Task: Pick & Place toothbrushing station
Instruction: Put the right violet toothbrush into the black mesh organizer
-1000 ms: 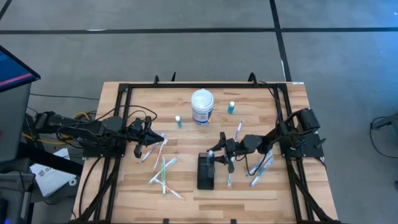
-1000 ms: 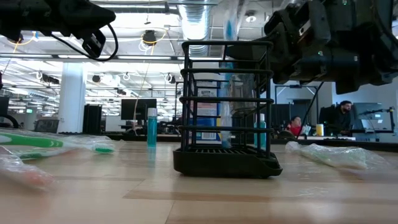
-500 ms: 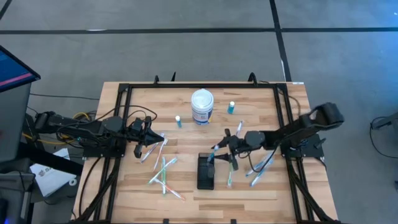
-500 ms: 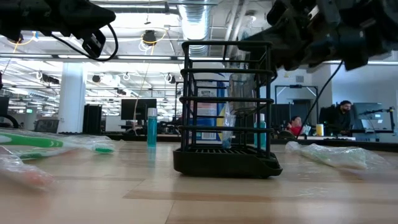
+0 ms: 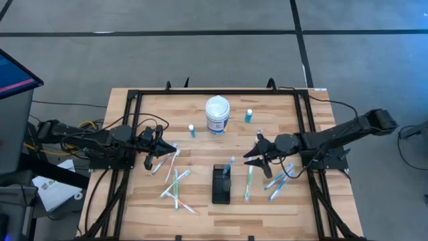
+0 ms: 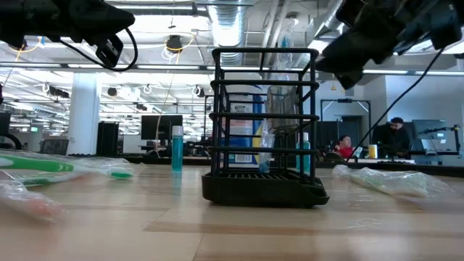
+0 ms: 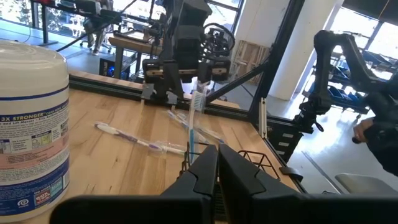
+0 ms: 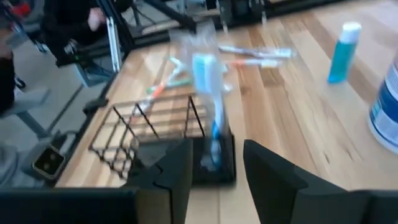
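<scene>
We judge the black wire toothbrush holder (image 5: 221, 185), standing mid-table with a wrapped toothbrush (image 8: 210, 93) in it, light, rigid, best gripped by its top rail; our right fingers (image 8: 211, 171) hang open, empty, the left fingers (image 7: 216, 168) closed.

a black wire holder (image 6: 264, 130) stands on the wooden table (image 6: 217, 232), a wrapped toothbrush (image 6: 267, 138) upright inside; a teal bottle (image 6: 177, 148) stands behind.

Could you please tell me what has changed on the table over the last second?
The right pincer has let go of a wrapped toothbrush, now standing in the black holder, and has drawn back toward the table's right side. The left pincer, tub and loose toothbrushes stayed put.
</scene>
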